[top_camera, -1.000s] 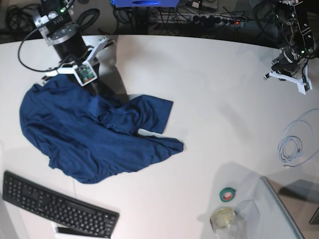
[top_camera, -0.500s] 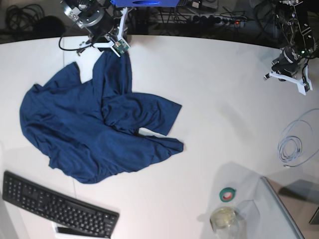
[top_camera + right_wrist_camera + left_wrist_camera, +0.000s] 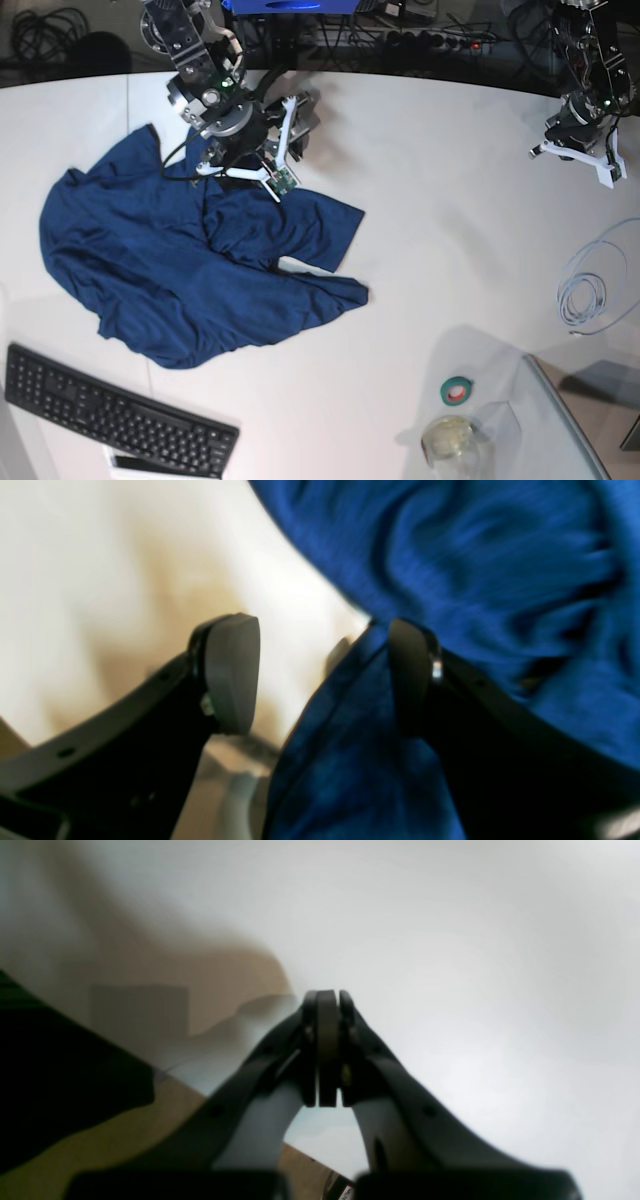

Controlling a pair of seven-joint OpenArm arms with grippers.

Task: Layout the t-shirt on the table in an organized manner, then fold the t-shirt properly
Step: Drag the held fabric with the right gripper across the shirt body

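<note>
From the base view I see the t-shirt (image 3: 190, 265) lying crumpled across the left half of the table (image 3: 430, 230), bunched and creased, one flap reaching toward the middle of the frame. My right gripper (image 3: 262, 150) hangs over the shirt's upper edge, upper left of centre. In the right wrist view its jaws stand wide apart, a fold of blue cloth draped against the right-hand finger (image 3: 407, 670) with nothing pinched. My left gripper (image 3: 580, 160) sits at the upper right, well apart from the shirt; its wrist view shows the pads (image 3: 327, 1040) pressed together over bare white tabletop. A black keyboard (image 3: 115, 410) lies lower left.
</note>
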